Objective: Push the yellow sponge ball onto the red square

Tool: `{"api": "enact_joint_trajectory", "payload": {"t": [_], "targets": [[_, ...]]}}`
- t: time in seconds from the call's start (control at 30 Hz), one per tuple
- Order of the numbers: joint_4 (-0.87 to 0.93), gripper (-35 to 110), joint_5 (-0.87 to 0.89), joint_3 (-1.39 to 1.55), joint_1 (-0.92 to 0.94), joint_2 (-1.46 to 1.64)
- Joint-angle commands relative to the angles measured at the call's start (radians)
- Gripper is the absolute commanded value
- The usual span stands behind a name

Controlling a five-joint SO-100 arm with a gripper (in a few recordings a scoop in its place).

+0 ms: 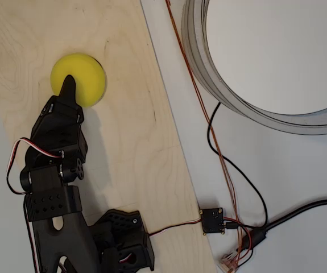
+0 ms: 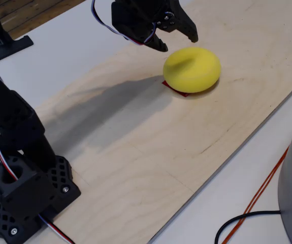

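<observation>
Fixed view, left to right. The arm's base (image 2: pixel 21 190) is mounted at the lower left of the plywood board (image 2: pixel 151 147), which lies on the white table (image 2: pixel 54 56). The black pincer (image 2: pixel 177 41) hangs above the board, just left of and above the yellow sponge ball (image 2: pixel 192 69); its two fingers are spread apart and hold nothing. The ball rests on the red square (image 2: pixel 176 89), covering most of it; only one edge shows at the ball's lower left. Overhead view: one fingertip (image 1: pixel 68 84) overlaps the ball (image 1: pixel 85 74).
</observation>
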Motion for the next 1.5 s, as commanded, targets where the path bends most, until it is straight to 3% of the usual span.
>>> {"api": "enact_joint_trajectory", "payload": {"t": [0.0,0.23,0.4,0.6,1.0,1.07,1.17,1.47], "targets": [[-0.034,24,-0.087,-0.031,0.049,0.091],[-0.336,22,-0.463,-0.02,0.061,0.261],[-0.554,28,-0.775,-0.043,-0.003,0.322],[-0.692,32,-0.85,-0.041,-0.015,0.324],[-0.815,49,-0.807,0.008,0.029,0.278],[-0.825,43,-0.805,0.005,0.031,0.279],[-0.882,0,-0.75,-0.005,0.031,0.288],[-0.888,0,-0.804,0.028,0.031,0.25]]}}
